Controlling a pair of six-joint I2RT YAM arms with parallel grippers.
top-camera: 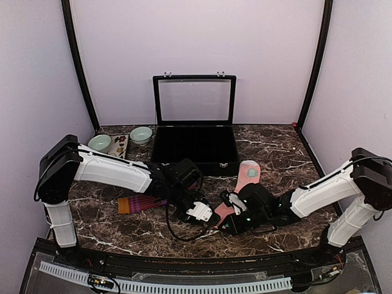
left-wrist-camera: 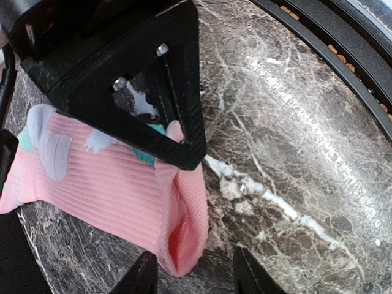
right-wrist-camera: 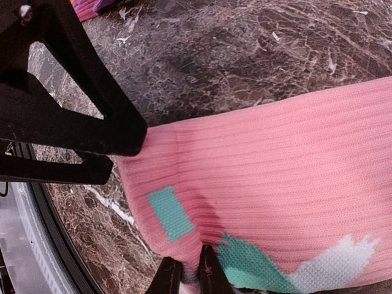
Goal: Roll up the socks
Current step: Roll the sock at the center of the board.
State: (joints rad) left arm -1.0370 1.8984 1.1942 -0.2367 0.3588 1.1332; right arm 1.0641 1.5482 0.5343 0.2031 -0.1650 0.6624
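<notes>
The salmon-pink sock (top-camera: 247, 174) lies slanted at the table's middle, with mint and white patches (right-wrist-camera: 171, 213) near its cuff. My right gripper (right-wrist-camera: 190, 275) is shut on the edge of that cuff. My left gripper (left-wrist-camera: 195, 277) is open, and its fingertips (left-wrist-camera: 143, 277) stand on either side of the cuff's gaping end (left-wrist-camera: 184, 226) without pinching it. In the top view the left gripper (top-camera: 210, 216) and the right gripper (top-camera: 226, 211) meet at the sock's near end. The maroon sock (top-camera: 146, 203) with purple stripes and an orange cuff lies flat to the left, partly under the left arm.
An open black display case (top-camera: 195, 150) with a glass lid stands at the back centre. Two mint bowls (top-camera: 100, 143) (top-camera: 141, 135) and a small card (top-camera: 120, 146) sit at the back left. A black rail (left-wrist-camera: 343, 55) runs along the near table edge.
</notes>
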